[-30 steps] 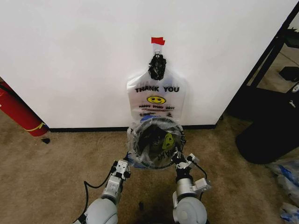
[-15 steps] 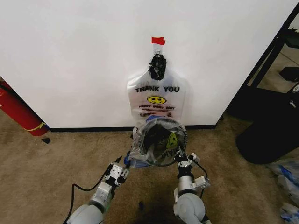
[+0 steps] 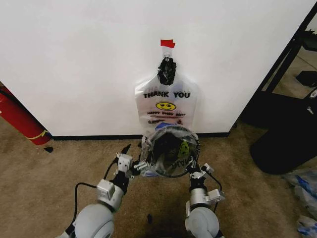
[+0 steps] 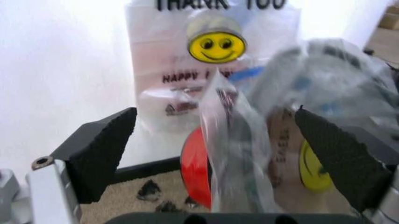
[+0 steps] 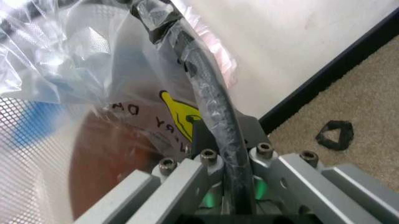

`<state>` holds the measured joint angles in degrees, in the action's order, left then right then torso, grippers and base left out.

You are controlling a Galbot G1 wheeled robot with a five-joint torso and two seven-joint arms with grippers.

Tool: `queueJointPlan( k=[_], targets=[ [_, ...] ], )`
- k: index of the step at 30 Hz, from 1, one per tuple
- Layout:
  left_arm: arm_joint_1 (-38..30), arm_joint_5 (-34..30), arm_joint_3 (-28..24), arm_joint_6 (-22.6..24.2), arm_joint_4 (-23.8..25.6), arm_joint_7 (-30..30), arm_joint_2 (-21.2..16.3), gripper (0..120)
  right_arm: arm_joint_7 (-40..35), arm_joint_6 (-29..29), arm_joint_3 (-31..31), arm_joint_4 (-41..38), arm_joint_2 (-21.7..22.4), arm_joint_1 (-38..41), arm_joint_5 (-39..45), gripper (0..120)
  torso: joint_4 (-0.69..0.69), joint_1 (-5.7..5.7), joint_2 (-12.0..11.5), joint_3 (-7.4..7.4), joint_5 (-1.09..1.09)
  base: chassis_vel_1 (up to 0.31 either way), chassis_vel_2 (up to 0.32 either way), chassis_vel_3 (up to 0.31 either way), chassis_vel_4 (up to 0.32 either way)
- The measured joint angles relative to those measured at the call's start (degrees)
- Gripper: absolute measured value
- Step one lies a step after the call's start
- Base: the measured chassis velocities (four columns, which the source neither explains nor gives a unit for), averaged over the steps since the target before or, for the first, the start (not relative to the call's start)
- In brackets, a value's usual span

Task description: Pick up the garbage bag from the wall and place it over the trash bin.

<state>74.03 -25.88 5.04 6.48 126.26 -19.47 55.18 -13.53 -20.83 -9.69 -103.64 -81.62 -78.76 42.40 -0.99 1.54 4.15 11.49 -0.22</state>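
A tan, short-pile carpeted floor (image 3: 59,168) meets the plain white wall (image 3: 74,59) along a black baseboard strip (image 3: 94,137). The small round black trash bin (image 3: 171,151) with a red bottom is held up off the carpet by the right gripper, just in front of the wall. At the left edge a red cylinder (image 3: 17,119) leans with its lower end on the floor, and a small black scrap (image 3: 48,149) lies beside it. To the right, a big bulky black sack (image 3: 287,144) sits on the carpet, with crumpled clear-and-blue plastic bags (image 3: 303,191) near the right edge.
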Motion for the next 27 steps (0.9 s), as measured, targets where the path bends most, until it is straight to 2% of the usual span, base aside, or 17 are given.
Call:
queueJointPlan(
  k=[4, 11, 20, 23, 26, 27],
  targets=[
    [-2.56, -0.32, -0.05, 1.84, -2.57, -1.83, 0.80, 100, 0.17, 0.00, 0.26, -0.58, -0.02, -0.17, -0.30, 0, 0.01, 0.00, 0.00, 0.00, 0.00, 0.000, 0.000, 0.000, 0.000],
    [-5.47, 1.66, -0.10, 1.97, -7.94, -3.37, 0.80, 100, 1.24, 0.00, 0.73, -1.41, 0.03, -0.94, -0.58, 0, 0.00, 0.00, 0.00, 0.00, -0.01, 0.000, 0.000, 0.000, 0.000],
    [-6.16, 1.62, -0.07, 1.69, -10.27, -3.57, 0.75, 100, 2.04, -0.14, 0.55, -0.66, 0.03, -0.87, -0.81, 0, 0.00, 0.00, 0.00, 0.00, 0.00, 0.000, 0.000, 0.000, 0.000],
    [-6.84, 2.30, -0.39, -0.68, -13.27, -2.16, 0.53, 100, 3.70, -0.63, 0.28, 0.41, 0.18, -0.71, -0.82, 0, 0.00, 0.00, 0.00, 0.00, 0.00, 0.000, 0.000, 0.000, 0.000],
    [-8.40, 4.93, -0.06, -5.68, -18.53, -0.08, -0.12, 100, 6.84, -0.46, -0.36, 1.78, 1.30, -0.50, 0.18, 0, -0.01, 0.00, 0.00, 0.00, -0.01, 0.000, 0.000, 0.000, 0.000],
    [-8.40, 4.93, -0.06, -5.68, -18.53, -0.08, -0.12, 100, 6.84, -0.46, -0.36, 1.78, 1.30, -0.50, 0.18, 0, -0.01, 0.00, 0.00, 0.00, -0.01, 0.000, 0.000, 0.000, 0.000]
  ],
)
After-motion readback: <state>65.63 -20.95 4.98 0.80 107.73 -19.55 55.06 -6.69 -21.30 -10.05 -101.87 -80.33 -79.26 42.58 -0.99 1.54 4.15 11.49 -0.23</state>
